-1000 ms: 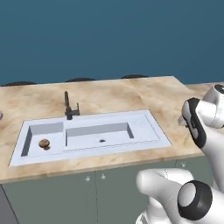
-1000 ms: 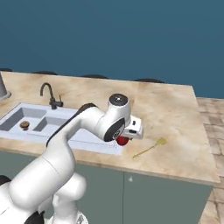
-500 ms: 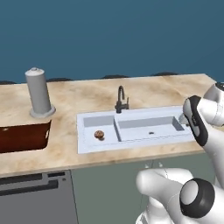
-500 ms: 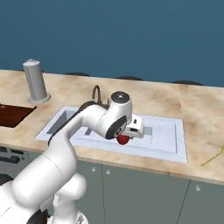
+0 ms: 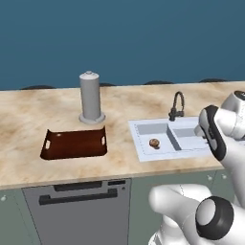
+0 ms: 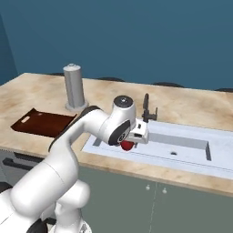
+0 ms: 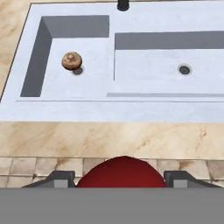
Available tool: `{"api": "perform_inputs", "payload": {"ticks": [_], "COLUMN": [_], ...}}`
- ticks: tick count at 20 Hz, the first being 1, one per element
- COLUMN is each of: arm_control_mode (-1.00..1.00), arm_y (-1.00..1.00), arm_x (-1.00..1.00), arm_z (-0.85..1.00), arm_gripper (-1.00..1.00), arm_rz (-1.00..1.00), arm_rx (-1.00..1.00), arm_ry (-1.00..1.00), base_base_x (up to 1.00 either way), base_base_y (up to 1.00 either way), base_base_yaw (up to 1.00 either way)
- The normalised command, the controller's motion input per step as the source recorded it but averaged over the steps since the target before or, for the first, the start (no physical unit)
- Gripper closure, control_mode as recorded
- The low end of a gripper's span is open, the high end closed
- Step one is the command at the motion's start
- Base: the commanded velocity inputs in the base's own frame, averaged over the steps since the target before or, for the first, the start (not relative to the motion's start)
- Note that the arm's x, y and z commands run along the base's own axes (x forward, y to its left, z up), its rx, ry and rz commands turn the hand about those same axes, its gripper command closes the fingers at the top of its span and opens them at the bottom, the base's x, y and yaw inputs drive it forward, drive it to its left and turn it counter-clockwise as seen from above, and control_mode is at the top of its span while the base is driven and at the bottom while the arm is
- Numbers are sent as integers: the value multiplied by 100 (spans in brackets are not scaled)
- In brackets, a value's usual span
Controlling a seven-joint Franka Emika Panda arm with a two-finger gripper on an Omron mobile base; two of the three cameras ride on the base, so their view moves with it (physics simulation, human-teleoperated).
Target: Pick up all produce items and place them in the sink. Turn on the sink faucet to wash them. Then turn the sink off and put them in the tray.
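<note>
My gripper (image 6: 129, 142) is shut on the glossy red produce item (image 6: 127, 145), which bulges between the fingertips (image 7: 61, 178) in the hand view. It hangs over the counter's front edge, just before the left basin of the pale sink (image 6: 214, 157). The tan-brown mottled produce item (image 7: 71, 61) lies in that left basin next to its drain, also visible in the left base view (image 5: 154, 142). The black faucet (image 6: 148, 108) stands behind the sink (image 5: 139, 139), its base (image 7: 123, 4) at the top of the hand view. The dark reddish-brown tray (image 5: 74, 142) lies on the counter left of the sink.
A tall grey cylinder (image 5: 90, 97) stands behind the tray (image 6: 43, 123). Marbled counter runs on both sides of the sink (image 7: 109, 111). Cabinet fronts and a dishwasher panel (image 5: 79, 191) sit below the counter edge. Floor tiles show under the gripper in the hand view.
The whole picture has shifted: the base has driven left, so the sink slid to the right and the tray and cylinder came into view. The red item stays in the gripper.
</note>
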Motion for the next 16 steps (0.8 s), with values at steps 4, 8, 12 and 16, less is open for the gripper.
{"api": "perform_inputs", "payload": {"ticks": [4, 8, 12, 16], "arm_control_mode": [100, 100, 100, 100], "arm_y": [0, 0, 0, 0], "arm_x": [0, 0, 0, 0], "arm_z": [0, 0, 0, 0], "arm_gripper": [100, 100, 100, 100], "arm_rz": [0, 0, 0, 0], "arm_rx": [0, 0, 0, 0], "arm_ry": [0, 0, 0, 0], "base_base_x": [12, 21, 19, 6], "base_base_y": [8, 0, -8, -13], "base_base_yaw": [0, 0, 0, 0]}}
